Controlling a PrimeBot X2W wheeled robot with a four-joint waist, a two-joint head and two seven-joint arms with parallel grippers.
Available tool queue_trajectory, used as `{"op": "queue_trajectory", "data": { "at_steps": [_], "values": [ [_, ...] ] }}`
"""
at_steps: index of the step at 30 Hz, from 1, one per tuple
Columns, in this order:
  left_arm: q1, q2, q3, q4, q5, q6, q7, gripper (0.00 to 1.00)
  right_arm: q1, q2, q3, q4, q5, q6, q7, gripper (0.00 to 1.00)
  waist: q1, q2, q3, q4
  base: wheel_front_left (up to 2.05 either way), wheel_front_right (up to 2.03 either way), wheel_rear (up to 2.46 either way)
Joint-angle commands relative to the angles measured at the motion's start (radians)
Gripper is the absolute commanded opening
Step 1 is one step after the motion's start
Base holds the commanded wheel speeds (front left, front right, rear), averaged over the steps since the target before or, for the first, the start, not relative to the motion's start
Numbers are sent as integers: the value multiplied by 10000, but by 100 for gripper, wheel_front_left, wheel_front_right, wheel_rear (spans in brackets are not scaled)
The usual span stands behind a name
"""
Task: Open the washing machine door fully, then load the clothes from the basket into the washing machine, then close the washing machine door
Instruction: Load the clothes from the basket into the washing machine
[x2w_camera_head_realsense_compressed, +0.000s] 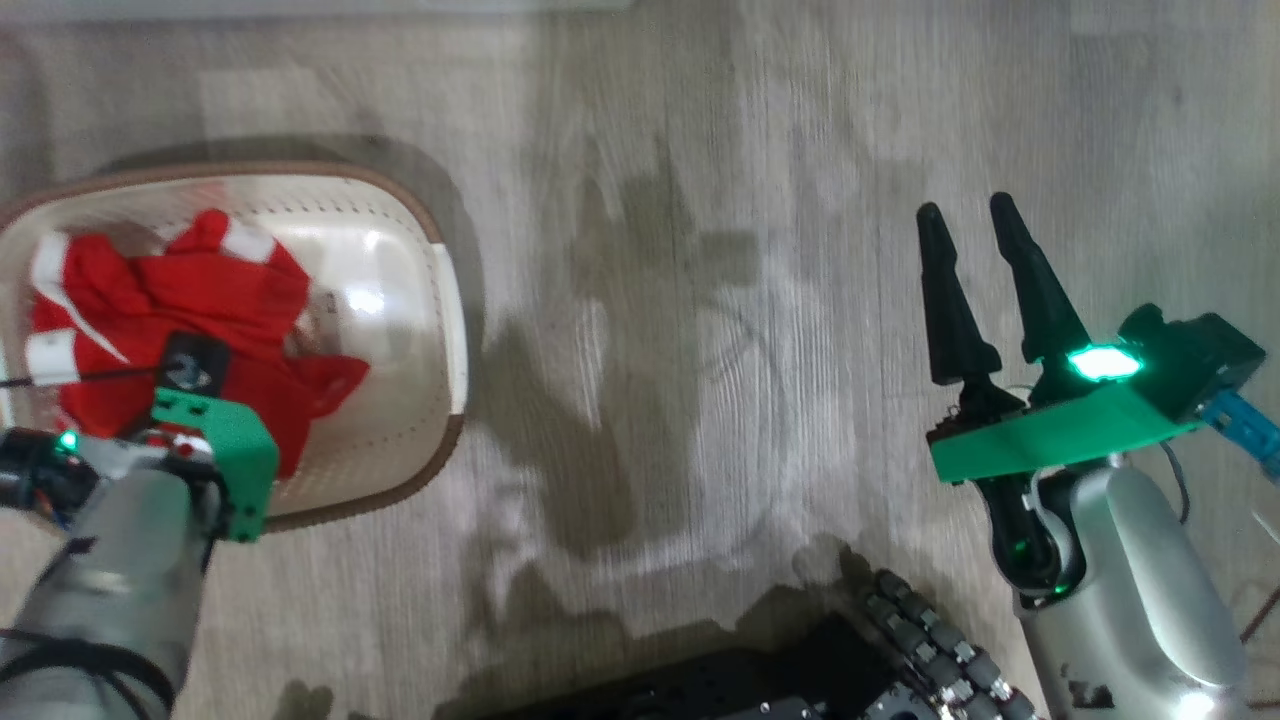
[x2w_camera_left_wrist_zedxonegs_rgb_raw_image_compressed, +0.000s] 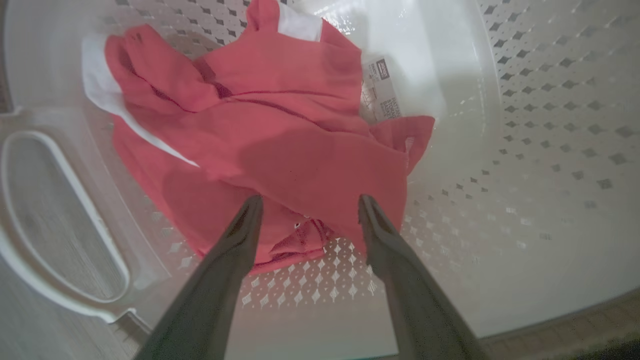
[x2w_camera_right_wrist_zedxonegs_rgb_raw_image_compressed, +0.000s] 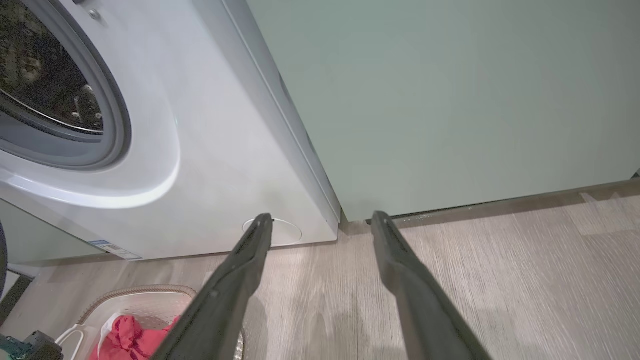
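The cream basket (x2w_camera_head_realsense_compressed: 440, 300) stands on the floor at the left with the red and white clothes (x2w_camera_head_realsense_compressed: 200, 310) bundled inside. My left gripper (x2w_camera_left_wrist_zedxonegs_rgb_raw_image_compressed: 310, 200) hangs open just above the clothes (x2w_camera_left_wrist_zedxonegs_rgb_raw_image_compressed: 280, 135), fingers straddling the bundle's near edge with nothing gripped. My right gripper (x2w_camera_head_realsense_compressed: 965, 215) is open and empty over bare floor on the right. In the right wrist view that gripper (x2w_camera_right_wrist_zedxonegs_rgb_raw_image_compressed: 321, 219) points at the lower corner of the white washing machine (x2w_camera_right_wrist_zedxonegs_rgb_raw_image_compressed: 200, 150). The machine's grey-rimmed drum mouth (x2w_camera_right_wrist_zedxonegs_rgb_raw_image_compressed: 45, 90) stands uncovered. The washing machine door is out of view.
A pale green cabinet (x2w_camera_right_wrist_zedxonegs_rgb_raw_image_compressed: 450, 100) adjoins the machine on its right. The basket (x2w_camera_right_wrist_zedxonegs_rgb_raw_image_compressed: 145, 300) sits on wood-look floor (x2w_camera_head_realsense_compressed: 700, 300) in front of the washer. My dark wheeled base (x2w_camera_head_realsense_compressed: 800, 680) lies at the bottom. A white handle (x2w_camera_left_wrist_zedxonegs_rgb_raw_image_compressed: 50, 215) and a sticker (x2w_camera_left_wrist_zedxonegs_rgb_raw_image_compressed: 382, 90) show inside the basket.
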Motion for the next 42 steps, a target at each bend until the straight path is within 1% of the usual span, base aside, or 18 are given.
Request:
{"op": "queue_trajectory", "data": {
  "at_steps": [1, 8, 17, 24, 25, 26, 35, 42],
  "values": [
    [-3, 514, 160, -31, 30, 59, -1, 100, 82, 31, 215, -303, -2, 2, -91, 100, -2, 0, 411, -249, 0, 0, 0],
    [-439, 1125, 99, 71, 1, 292, 371, 100, -194, 138, 419, -307, 134, 2, -92, 100, -2, 0, 1123, -667, 0, 0, 0],
    [-734, 1498, 30, 104, -81, 358, 715, 100, -365, 175, 491, -408, 280, 2, -92, 100, -2, 0, 1627, -945, 0, 0, 0],
    [-894, 1584, -42, 116, -178, 404, 897, 100, -416, 179, 538, -473, 367, 2, -92, 100, -2, 0, 1829, -929, 0, 0, 0],
    [-905, 1578, -54, 117, -194, 402, 902, 38, -421, 179, 544, -473, 369, 2, -92, 100, -2, 0, 1836, -920, 0, 0, 0],
    [-914, 1566, -51, 118, -226, 398, 896, 0, -423, 179, 547, -472, 370, 2, -92, 100, -2, 0, 1836, -909, 0, 0, 0],
    [-770, 1441, -90, 123, -457, 362, 784, 0, -402, 180, 527, -411, 327, 2, -92, 100, -2, 0, 1579, -815, 0, 0, 0],
    [-428, 1358, -106, 125, -662, 270, 509, 0, -389, 181, 581, -295, 281, 2, -92, 100, -2, 0, 950, -718, 0, 0, 0]
  ]
}}
